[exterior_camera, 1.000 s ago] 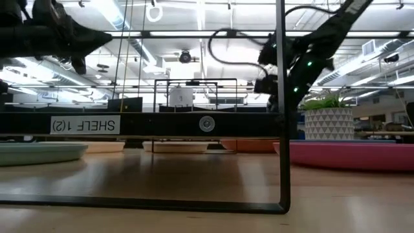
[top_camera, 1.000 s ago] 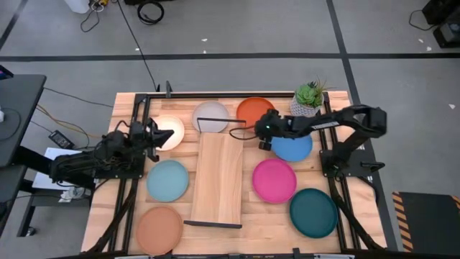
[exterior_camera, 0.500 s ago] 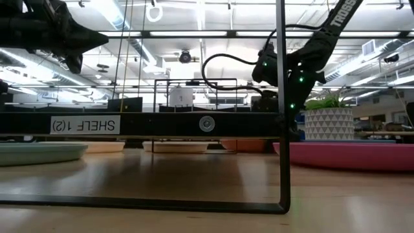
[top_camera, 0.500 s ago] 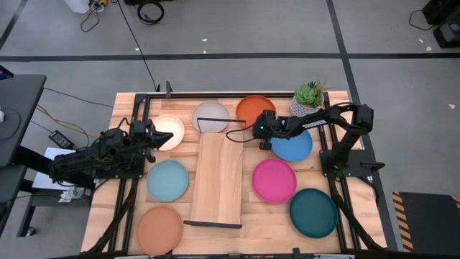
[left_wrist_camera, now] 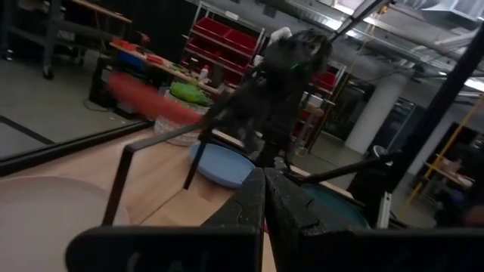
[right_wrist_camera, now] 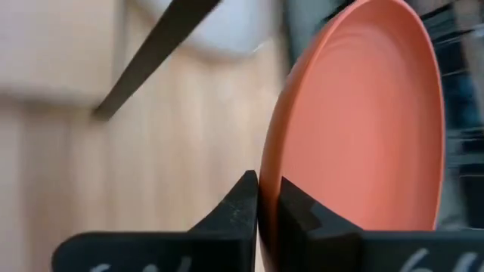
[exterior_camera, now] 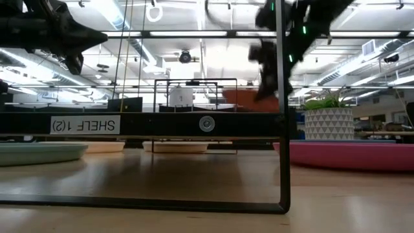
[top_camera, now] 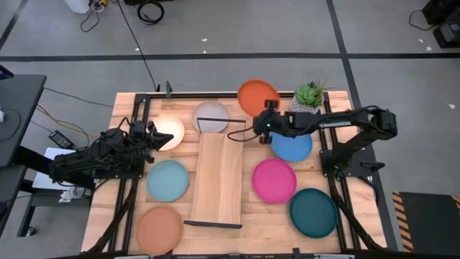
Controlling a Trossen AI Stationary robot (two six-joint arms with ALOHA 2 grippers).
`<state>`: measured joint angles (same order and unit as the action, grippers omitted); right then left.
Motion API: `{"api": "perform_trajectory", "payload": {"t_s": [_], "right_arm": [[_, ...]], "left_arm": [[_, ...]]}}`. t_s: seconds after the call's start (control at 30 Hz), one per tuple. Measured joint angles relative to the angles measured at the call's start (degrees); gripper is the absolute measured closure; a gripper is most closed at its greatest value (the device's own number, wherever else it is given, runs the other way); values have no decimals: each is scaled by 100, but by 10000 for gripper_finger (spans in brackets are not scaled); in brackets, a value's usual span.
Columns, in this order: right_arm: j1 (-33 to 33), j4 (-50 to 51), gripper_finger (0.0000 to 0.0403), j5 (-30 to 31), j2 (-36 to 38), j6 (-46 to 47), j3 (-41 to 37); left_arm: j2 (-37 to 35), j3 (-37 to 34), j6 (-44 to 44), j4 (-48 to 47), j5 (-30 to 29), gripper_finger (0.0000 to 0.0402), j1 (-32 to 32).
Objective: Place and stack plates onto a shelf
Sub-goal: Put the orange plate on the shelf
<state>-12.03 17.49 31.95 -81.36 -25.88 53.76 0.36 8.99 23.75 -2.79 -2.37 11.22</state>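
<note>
The orange plate (top_camera: 257,96) hangs above the table's far side, with my right gripper (right_wrist_camera: 269,195) shut on it; in the low view the plate (exterior_camera: 240,98) shows raised behind the shelf frame. The shelf (top_camera: 219,176), a light-wood plank with black end frames, lies along the table's middle with nothing on it. Flat on the table lie the pale grey plate (top_camera: 209,113), the cream plate (top_camera: 164,126), the light teal plate (top_camera: 167,180), the peach-tan plate (top_camera: 159,229), the blue plate (top_camera: 293,148), the magenta plate (top_camera: 274,180) and the dark teal plate (top_camera: 314,212). My left gripper (top_camera: 171,136) hovers shut over the cream plate's edge. My right gripper pinches the orange plate's rim (right_wrist_camera: 274,170) between its two fingers, at the plate's near side (top_camera: 263,112). One finger lies on each face of the rim. The fingers reach in from the table's right, slanting toward the far edge. The plate is lifted clear of the table.
A small potted green plant (top_camera: 309,96) stands at the far right, close beside the raised plate. The shelf's far black frame (top_camera: 212,119) stands over the pale grey plate. The low view looks through the shelf's near frame (exterior_camera: 282,129).
My right gripper has shut on the orange plate's rim and gone up. The plate, flat on the table a second ago, now hangs clear of it, shifted toward the far edge.
</note>
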Motion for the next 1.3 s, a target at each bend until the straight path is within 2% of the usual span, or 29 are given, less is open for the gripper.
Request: {"api": "perform_trajectory", "payload": {"t_s": [0.1,0.17,0.27,0.33,0.4,0.5,0.57,0.67,0.8,0.93,1.1,1.3], "right_arm": [[118,274,381,-18,225,-10,515],[274,312,379,-487,346,-13,784],[687,247,375,-1532,432,-59,967],[1090,223,374,-1755,356,-155,968],[1579,98,374,-1403,213,-376,966],[2329,-94,375,-344,-85,-823,966],[2720,-236,375,157,-302,-1084,966],[3066,-301,375,-1,-546,-1231,966],[3105,-251,375,-789,-929,-1101,963],[2933,-438,375,-1246,-1297,-926,962],[2589,-702,375,-1279,-1909,-857,962],[2331,-848,372,-877,-2419,-858,960]], "left_arm": [[0,0,3,7,-106,390,0],[0,0,6,4,-114,390,0],[0,0,9,-8,-31,390,0],[0,0,11,-17,67,390,0],[0,0,11,-17,109,390,0],[0,0,85,-19,111,390,0],[0,0,126,-21,111,390,0],[0,0,129,-23,112,390,0],[0,0,127,-25,113,390,0],[0,0,113,-79,114,390,0],[0,0,55,-186,114,390,0],[0,0,-83,-187,112,390,0]]}}
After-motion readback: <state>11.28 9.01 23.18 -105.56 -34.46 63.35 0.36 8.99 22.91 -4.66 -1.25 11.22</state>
